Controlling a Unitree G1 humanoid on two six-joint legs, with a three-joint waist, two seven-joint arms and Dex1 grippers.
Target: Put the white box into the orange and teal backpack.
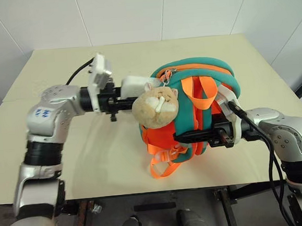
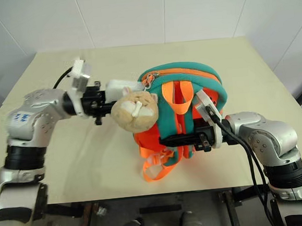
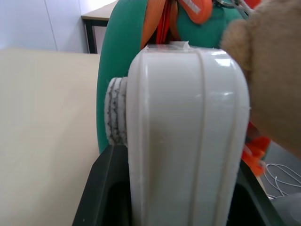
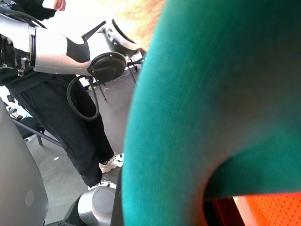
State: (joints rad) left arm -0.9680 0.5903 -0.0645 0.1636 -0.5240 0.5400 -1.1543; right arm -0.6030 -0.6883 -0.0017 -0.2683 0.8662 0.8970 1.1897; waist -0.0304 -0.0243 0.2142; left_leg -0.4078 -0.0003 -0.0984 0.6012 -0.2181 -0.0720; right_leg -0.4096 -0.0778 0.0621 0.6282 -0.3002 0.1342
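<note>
Over on the left, the left tool (image 1: pixel 119 101) is reaching level across the cream desk (image 1: pixel 65 151), and its two black fingers are clamped on one end of the white box (image 1: pixel 134 85), holding it clear of the desk surface. From the left wrist view the white box runs straight out between the fingers, ribbed and glossy, with its far end right up against the teal rim of the orange and teal backpack (image 1: pixel 203 106). Whether that end is already inside the opening or only pressed to the edge, I cannot tell (the plush is in the way). That beige plush keychain (image 1: pixel 156 108) dangles from the zipper at the top of the backpack, hanging in front of the box's far end and just beside the left tool. Moving to the middle, the backpack stands propped up on the desk, teal trim arching over the top, orange webbing loops (image 1: pixel 194 91) hanging down its face and more orange straps spilling onto the desk below. On the right, the right tool (image 1: pixel 182 138) comes in level from the side, fingers pressed together on the lower teal edge of the backpack, holding it upright. In the right wrist view, past the teal fabric, a person in dark trousers (image 4: pixel 70 127) stands on the floor beyond the desk.
</note>
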